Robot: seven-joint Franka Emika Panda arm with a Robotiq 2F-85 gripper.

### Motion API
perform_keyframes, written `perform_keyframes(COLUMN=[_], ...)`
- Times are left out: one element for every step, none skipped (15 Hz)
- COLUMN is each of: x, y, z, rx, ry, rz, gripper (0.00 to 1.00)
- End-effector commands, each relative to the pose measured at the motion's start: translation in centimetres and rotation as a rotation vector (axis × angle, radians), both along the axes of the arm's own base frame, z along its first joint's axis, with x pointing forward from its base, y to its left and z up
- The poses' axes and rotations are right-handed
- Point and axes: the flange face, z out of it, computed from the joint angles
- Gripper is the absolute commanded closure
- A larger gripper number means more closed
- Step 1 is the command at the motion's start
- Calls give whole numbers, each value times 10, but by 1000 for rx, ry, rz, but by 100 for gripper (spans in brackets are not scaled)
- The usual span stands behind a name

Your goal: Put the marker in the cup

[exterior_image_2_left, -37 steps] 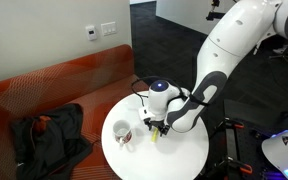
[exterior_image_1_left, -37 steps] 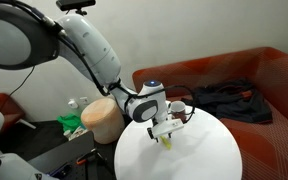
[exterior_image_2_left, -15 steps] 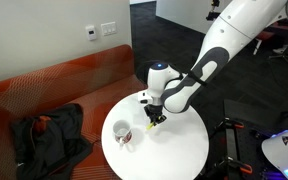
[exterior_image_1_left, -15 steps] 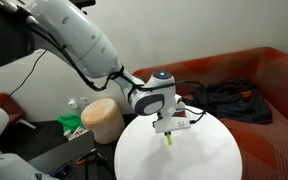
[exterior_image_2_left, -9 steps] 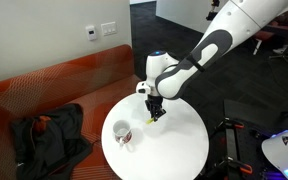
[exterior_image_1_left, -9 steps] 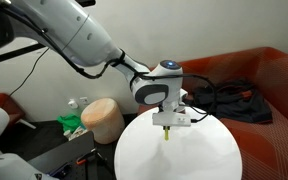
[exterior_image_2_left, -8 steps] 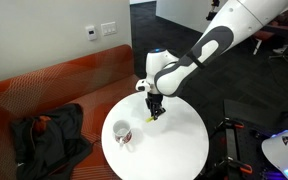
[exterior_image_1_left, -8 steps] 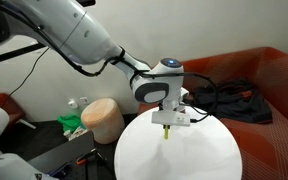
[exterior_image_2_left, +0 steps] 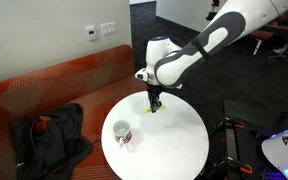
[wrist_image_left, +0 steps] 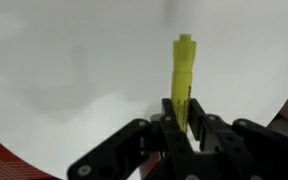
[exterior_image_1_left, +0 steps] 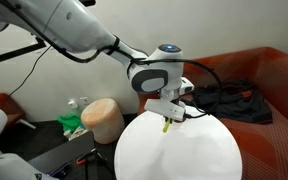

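My gripper point(wrist_image_left: 183, 115) is shut on the yellow-green marker point(wrist_image_left: 181, 75), which sticks out past the fingertips over the white round table point(wrist_image_left: 74, 70). In both exterior views the marker point(exterior_image_1_left: 167, 124) point(exterior_image_2_left: 154, 107) is held roughly level in the gripper point(exterior_image_1_left: 169, 117) point(exterior_image_2_left: 155, 100), lifted clear above the tabletop. The small white cup point(exterior_image_2_left: 121, 132) stands on the table's near-left part in an exterior view, well apart from the marker. From the opposite side the arm hides the cup.
A red sofa point(exterior_image_2_left: 54, 90) runs behind the table, with a dark garment point(exterior_image_2_left: 46, 135) point(exterior_image_1_left: 224, 100) lying on it. A large tan cylindrical padded stool point(exterior_image_1_left: 102, 118) stands beside the table point(exterior_image_1_left: 179, 150). Cables hang near the gripper.
The gripper has risen with the marker held in it, lifting it higher above the table. The cup has not moved.
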Motion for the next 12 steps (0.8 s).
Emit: perform_keyframes(x=[-8, -8, -9, -11, -12, -5, -6, -6, -6, -6, -6, -1], y=[0, -1, -2, -5, -8, -4, -7, -8, -8, -6, -5, -6], z=[21, 23, 24, 26, 27, 15, 15, 14, 13, 12, 12, 8], rx=[83, 109, 137, 161, 188, 139, 144, 143, 143, 143, 143, 168], ry=[-3, -8, -13, -15, -19, -12, -14, -12, -10, -8, -7, -21], rz=[56, 79, 111, 143, 176, 129, 135, 133, 133, 135, 137, 167], gripper=[95, 95, 95, 95, 95, 95, 80, 80, 80, 80, 95, 95])
